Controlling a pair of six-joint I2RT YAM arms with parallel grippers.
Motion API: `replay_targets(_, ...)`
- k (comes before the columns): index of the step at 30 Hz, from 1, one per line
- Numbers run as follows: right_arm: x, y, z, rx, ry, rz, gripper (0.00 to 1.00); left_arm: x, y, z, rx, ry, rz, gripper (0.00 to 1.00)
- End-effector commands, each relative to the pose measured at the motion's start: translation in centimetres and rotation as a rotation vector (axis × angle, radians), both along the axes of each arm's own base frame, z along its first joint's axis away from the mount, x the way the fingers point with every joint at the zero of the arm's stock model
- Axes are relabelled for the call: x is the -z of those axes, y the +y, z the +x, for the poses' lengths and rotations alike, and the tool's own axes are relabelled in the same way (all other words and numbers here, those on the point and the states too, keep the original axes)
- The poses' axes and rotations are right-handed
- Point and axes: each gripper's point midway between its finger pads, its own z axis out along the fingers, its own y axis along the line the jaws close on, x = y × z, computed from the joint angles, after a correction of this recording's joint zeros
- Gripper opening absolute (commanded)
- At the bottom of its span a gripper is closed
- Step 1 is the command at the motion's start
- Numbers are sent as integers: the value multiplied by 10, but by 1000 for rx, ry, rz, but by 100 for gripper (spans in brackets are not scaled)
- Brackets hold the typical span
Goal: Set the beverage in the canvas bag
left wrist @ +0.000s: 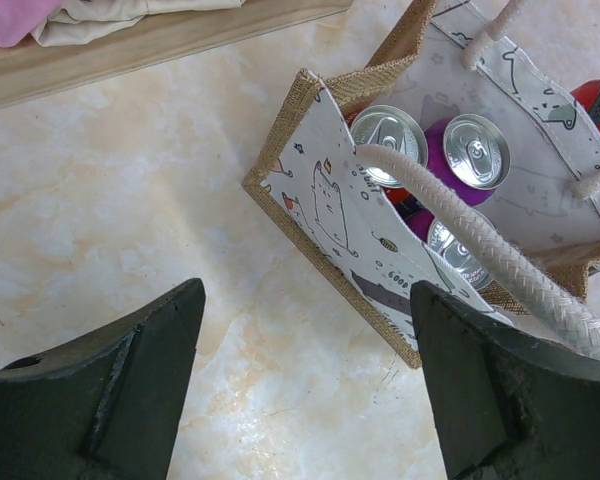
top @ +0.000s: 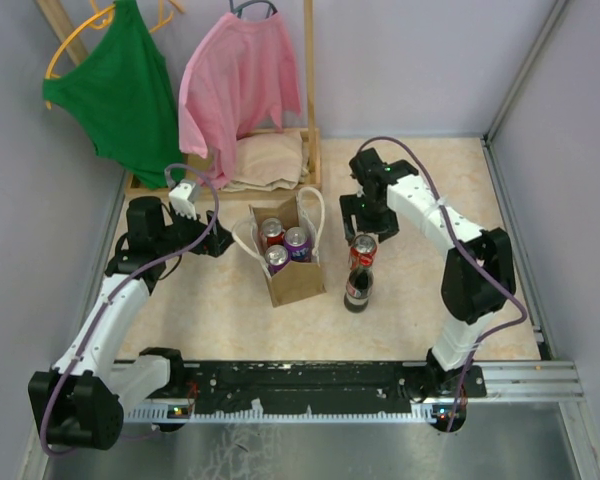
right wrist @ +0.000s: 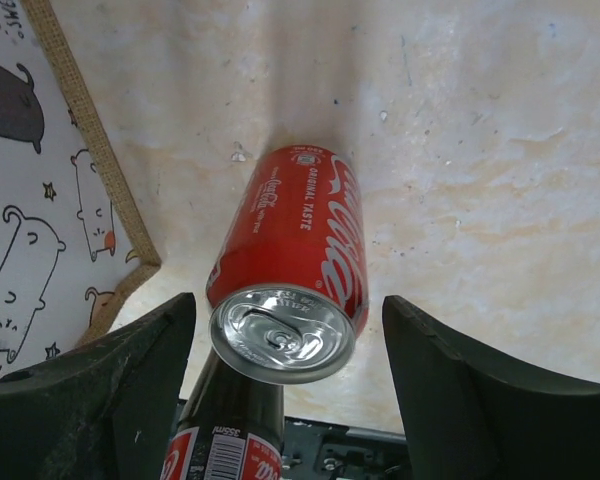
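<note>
Coca-Cola can (right wrist: 290, 290) stands upright on the table (top: 460, 170), touching a cola bottle (right wrist: 230, 430), near the canvas bag (top: 298, 282) holding three cans (top: 285, 245). Right gripper (right wrist: 288, 310) straddles it, jaws wide, not touching. Left gripper (left wrist: 308, 290) gapes empty beside the bag

Three cans (top: 286, 245) crowd the canvas bag (top: 298, 285); a dark bottle (top: 357, 292) stands just beside the red can (top: 363, 250).

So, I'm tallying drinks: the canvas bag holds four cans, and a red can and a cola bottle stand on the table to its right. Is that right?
Not quite. The canvas bag holds three cans, not four: the top external view shows three can tops inside it. The red can and the cola bottle do stand on the table to its right.
</note>
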Motion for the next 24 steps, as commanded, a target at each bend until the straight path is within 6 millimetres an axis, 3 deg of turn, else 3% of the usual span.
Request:
replay_targets(1,-12,15,-7,-25,-47,35,75,-8,0,4,5,-27,-8,89)
replay_targets(7,11,15,-14,-25,-5,4,74,-7,0,4,6,-27,-9,89)
replay_targets(16,23,9,-13,-24,8,-36,70,-8,1,3,2,-30,-5,89)
replay_targets(18,22,10,-10,-23,0,-36,57,-8,1,3,3,-31,-6,89)
replay_targets(22,9,13,-2,-17,-43,-23,12,-9,1,3,1,-33,-5,89)
replay_targets(24,-3,14,6,-13,-82,-20,0,-9,1,2,1,-33,-5,89)
